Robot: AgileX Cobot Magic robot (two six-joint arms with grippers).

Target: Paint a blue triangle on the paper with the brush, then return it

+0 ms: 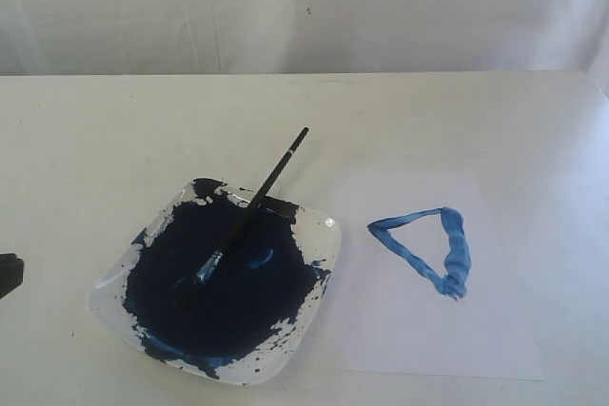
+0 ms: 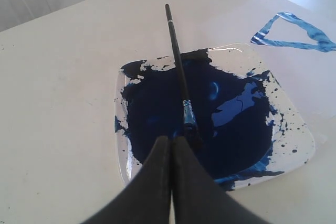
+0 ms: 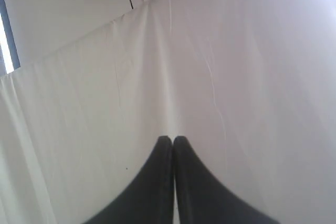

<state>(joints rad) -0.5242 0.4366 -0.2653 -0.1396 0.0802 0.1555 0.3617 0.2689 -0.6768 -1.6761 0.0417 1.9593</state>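
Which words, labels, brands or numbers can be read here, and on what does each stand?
None can be read.
The paper bears only the blue triangle, no writing.
The brush and the plate show no print that can be made out.

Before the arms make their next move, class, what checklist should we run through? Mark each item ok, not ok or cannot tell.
1. The blue triangle is closed on the paper: ok, three strokes meet.
2. The brush is back on the plate: ok, bristles in the paint, handle over the rim.
3. The left gripper is free of the brush: ok, shut, holding nothing.
4. The right gripper is empty: ok, shut, facing the backdrop.
5. The brush is safe from rolling off: cannot tell.
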